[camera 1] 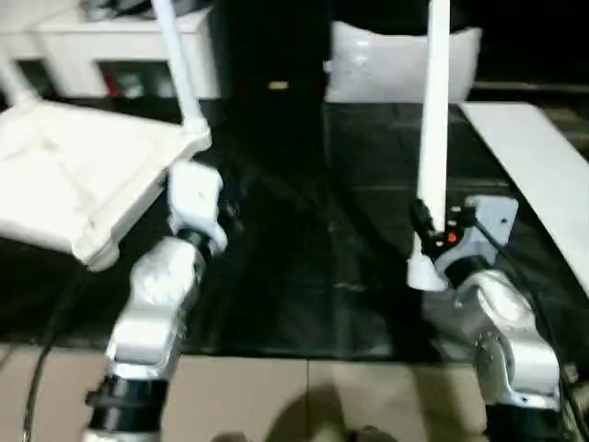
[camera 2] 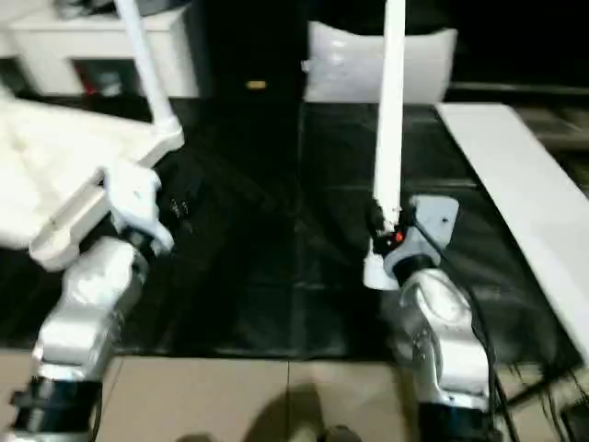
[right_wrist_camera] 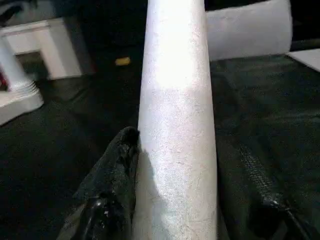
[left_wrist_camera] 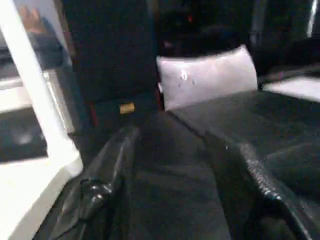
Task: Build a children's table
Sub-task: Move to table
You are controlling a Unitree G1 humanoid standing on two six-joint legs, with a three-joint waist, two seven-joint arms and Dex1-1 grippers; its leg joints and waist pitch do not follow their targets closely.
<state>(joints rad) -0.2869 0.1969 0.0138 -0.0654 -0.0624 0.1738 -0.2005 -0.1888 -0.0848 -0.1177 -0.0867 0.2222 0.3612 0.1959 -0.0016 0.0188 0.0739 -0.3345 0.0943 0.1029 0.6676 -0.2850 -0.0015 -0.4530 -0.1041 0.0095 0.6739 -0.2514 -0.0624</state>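
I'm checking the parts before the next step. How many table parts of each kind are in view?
Table tops: 1, the table top, upside down.
Legs standing in a socket of the top: 2, the fitted legs.
Legs held in the right gripper: 1, the loose leg.
Total: 4

A: Head pair first. We look forward and down over both forearms at the black-covered work table (camera 1: 304,239); the right eye sits slightly to the side, same scene.

B: Left wrist view?

A: We're low and close, looking along the left gripper (left_wrist_camera: 172,180) across the table to the white cushion (left_wrist_camera: 207,75).

B: Right wrist?

A: Very near, along the right gripper (right_wrist_camera: 175,200) up the loose leg (right_wrist_camera: 175,100). All four share the cushion and table.
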